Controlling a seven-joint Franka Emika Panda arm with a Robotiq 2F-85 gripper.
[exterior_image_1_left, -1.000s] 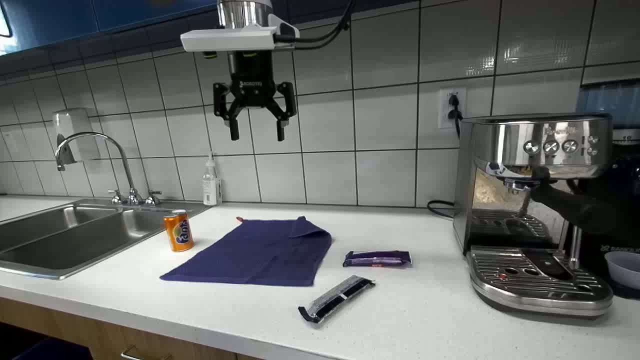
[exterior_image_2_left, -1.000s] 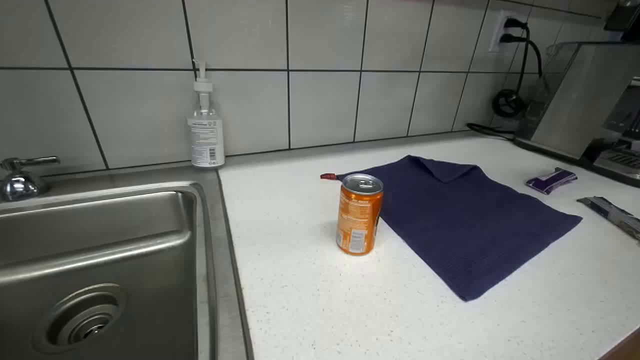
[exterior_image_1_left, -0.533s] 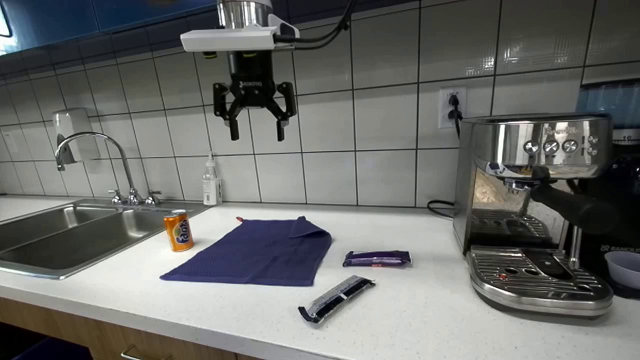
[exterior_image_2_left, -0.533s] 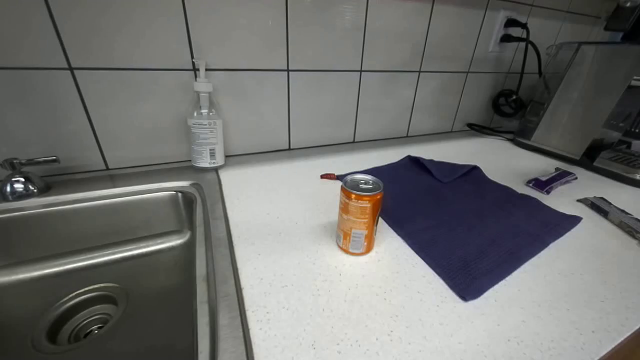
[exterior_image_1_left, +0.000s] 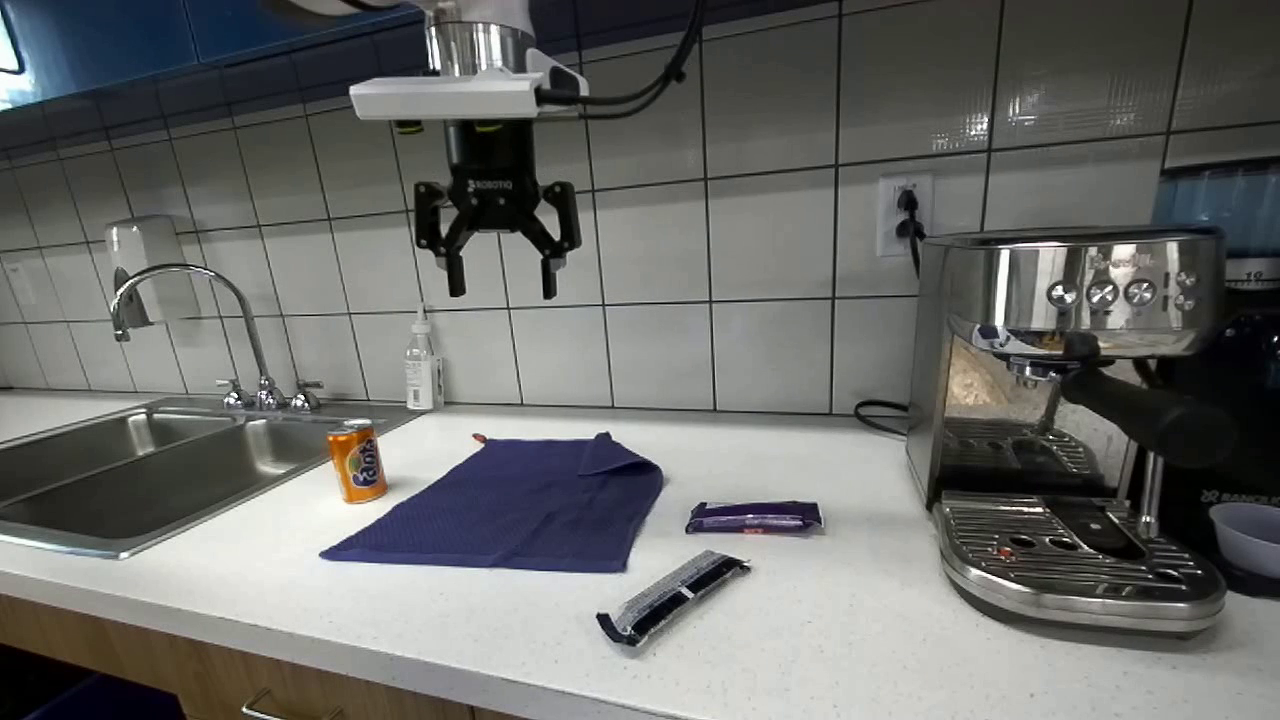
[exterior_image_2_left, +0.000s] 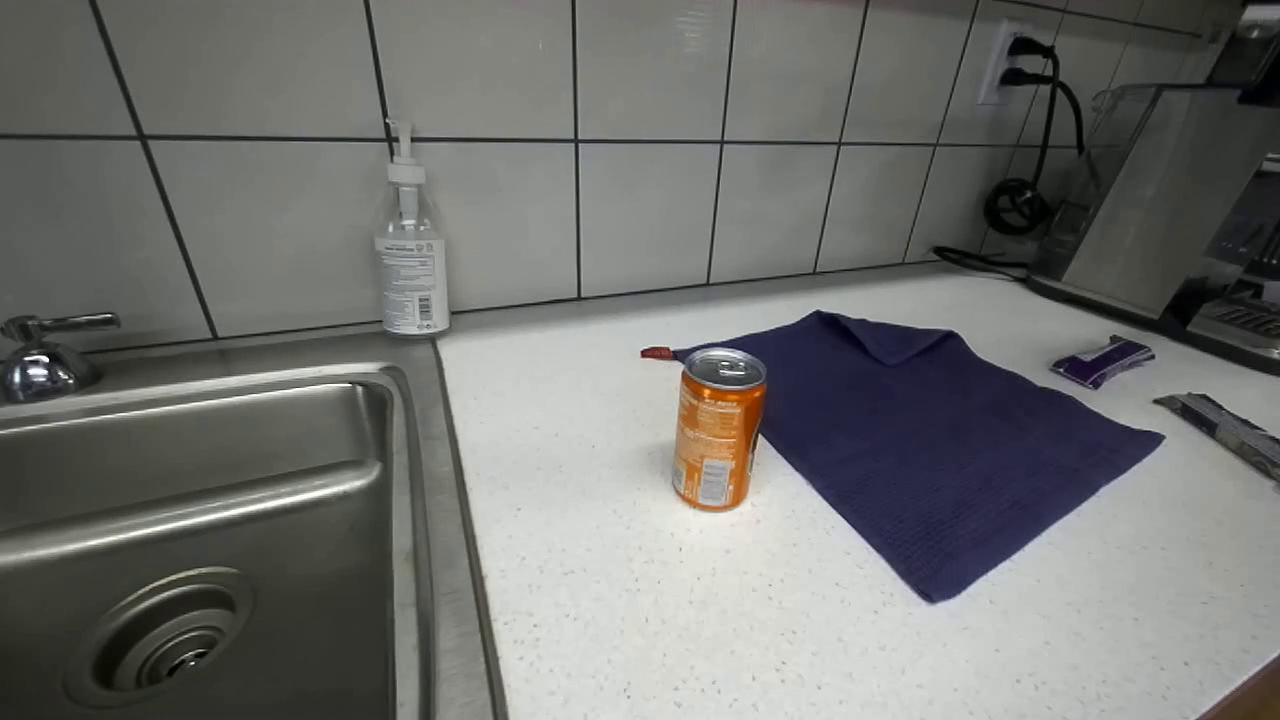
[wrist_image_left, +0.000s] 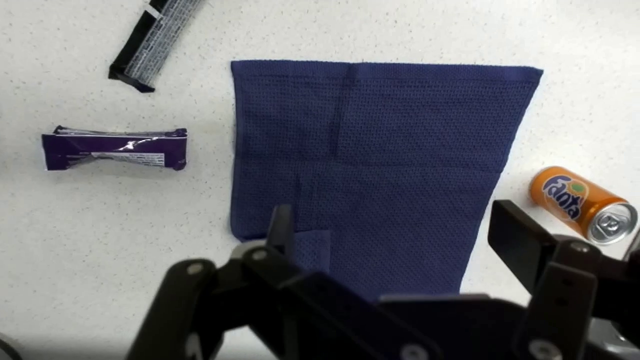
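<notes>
My gripper (exterior_image_1_left: 503, 288) hangs high above the counter in an exterior view, pointing down, its fingers wide apart and nothing between them. Beneath it lies a dark blue towel (exterior_image_1_left: 510, 510) with one corner folded over. The wrist view has the open gripper (wrist_image_left: 392, 215) over that towel (wrist_image_left: 380, 130). An orange Fanta can (exterior_image_2_left: 718, 430) stands upright at the towel's sink side; in the wrist view the can (wrist_image_left: 580, 202) appears just beyond the right finger. Two wrapped bars rest on the far side of the towel: a purple one (wrist_image_left: 117, 150) and a black-and-silver one (wrist_image_left: 155, 45).
A double steel sink (exterior_image_1_left: 130, 545) with a curved faucet (exterior_image_1_left: 240, 310) is at the left. By the tiled wall stands a clear pump bottle (exterior_image_2_left: 413, 280). A steel espresso machine (exterior_image_1_left: 1080, 400) takes up the counter's right end, its cord (exterior_image_2_left: 1045, 150) running to a wall outlet.
Over the last half second my gripper has come down a little and shifted slightly left in an exterior view, staying open. The can, towel and bars have not moved.
</notes>
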